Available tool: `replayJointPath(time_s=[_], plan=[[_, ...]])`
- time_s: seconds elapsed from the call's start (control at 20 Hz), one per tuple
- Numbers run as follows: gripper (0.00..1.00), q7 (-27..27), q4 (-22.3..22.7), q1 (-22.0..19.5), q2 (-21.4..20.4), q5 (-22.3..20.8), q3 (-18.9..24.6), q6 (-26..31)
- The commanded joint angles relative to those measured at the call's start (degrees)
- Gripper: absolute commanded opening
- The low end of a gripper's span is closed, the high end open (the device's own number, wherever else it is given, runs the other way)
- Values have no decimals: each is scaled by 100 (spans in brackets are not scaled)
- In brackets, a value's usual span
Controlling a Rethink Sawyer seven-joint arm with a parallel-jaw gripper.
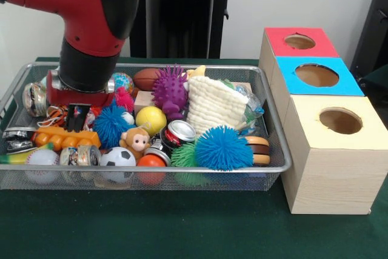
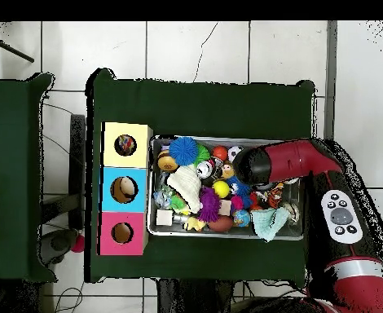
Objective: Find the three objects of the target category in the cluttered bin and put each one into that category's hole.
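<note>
The rope toy (image 1: 53, 114) looks soft and light; grasp its knot. Whether the fingers (image 1: 77, 117) are open I cannot tell.

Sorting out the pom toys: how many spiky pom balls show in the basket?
5: blue front right, green beside it, purple at centre back, blue and pink by the gripper. Clutter may hide more.
</note>
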Motion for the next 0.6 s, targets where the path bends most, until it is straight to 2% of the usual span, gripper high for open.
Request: replayJointPath(time_s=[0.05, 0.2, 0.45, 0.5, 0.6], plan=[[0, -835, 353, -123, 26, 264, 457, -205], [0, -742, 411, -84, -129, 470, 396, 33], [0, -958, 399, -14, -160, 464, 331, 176], [100, -1013, 375, 7, -154, 466, 315, 245], [100, -1122, 359, 55, -164, 508, 264, 523]])
